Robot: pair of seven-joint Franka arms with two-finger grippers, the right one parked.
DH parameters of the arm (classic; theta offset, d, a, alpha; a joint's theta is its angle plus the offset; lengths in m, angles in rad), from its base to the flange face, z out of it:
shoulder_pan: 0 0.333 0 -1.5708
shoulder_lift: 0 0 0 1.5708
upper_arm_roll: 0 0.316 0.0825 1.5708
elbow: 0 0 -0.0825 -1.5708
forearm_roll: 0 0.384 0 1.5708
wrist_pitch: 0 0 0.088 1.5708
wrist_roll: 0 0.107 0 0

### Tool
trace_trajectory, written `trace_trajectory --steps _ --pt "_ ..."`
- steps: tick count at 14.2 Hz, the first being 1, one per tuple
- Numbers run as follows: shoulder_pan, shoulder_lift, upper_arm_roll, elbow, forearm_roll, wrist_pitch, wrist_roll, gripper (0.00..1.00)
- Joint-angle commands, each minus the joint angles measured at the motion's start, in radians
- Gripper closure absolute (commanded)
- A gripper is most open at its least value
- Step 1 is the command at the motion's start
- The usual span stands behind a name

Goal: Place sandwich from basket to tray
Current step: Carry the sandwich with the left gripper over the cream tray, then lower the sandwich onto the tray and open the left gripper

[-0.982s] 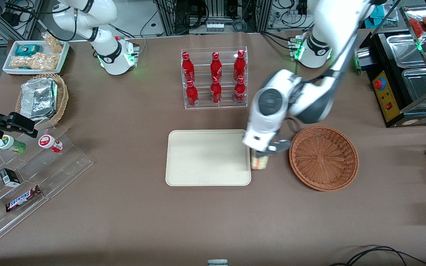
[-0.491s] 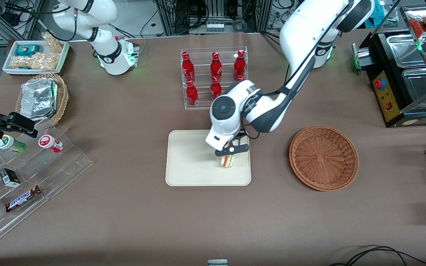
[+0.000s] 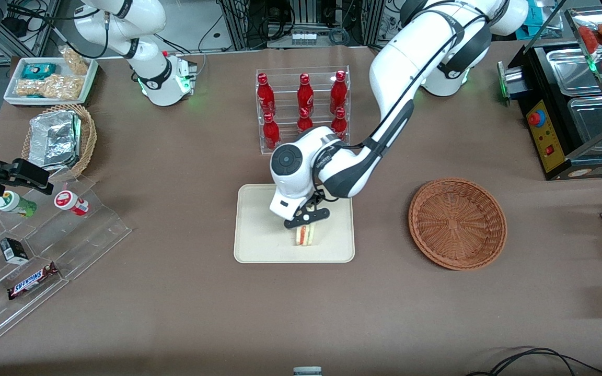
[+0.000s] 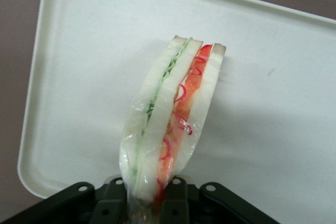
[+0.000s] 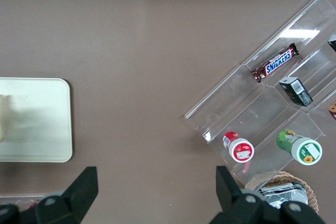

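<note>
My left gripper (image 3: 305,223) hangs over the cream tray (image 3: 259,245), shut on the sandwich (image 3: 305,236). The sandwich (image 4: 173,124) is a clear-wrapped wedge of white bread with red, orange and green filling, pinched at one end between the black fingers (image 4: 114,203), its free end pointing down at the tray (image 4: 273,129). I cannot tell whether its tip touches the tray surface. The reddish-brown wicker basket (image 3: 458,223) sits on the table beside the tray, toward the working arm's end, with nothing in it.
A clear rack of red bottles (image 3: 303,109) stands farther from the front camera than the tray. Toward the parked arm's end lie a tan basket with foil (image 3: 58,140), a white snack tray (image 3: 50,79) and stepped acrylic shelves with snacks (image 3: 39,245).
The gripper has carried the sandwich from the tray's edge beside the basket to over the tray's middle, moving toward the parked arm's end and much lower.
</note>
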Motion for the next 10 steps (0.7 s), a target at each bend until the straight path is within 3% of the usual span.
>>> trace_trajectory --steps 1,3,5,10 --pt "-0.029 0.051 0.015 0.098 0.022 -0.017 -0.034 0.33" --pt "-0.029 0.051 0.017 0.098 0.046 -0.020 -0.036 0.00" --pt "-0.021 0.040 0.017 0.100 0.084 -0.026 -0.077 0.00" --pt "0.095 -0.118 0.004 0.100 0.043 -0.193 -0.062 0.00"
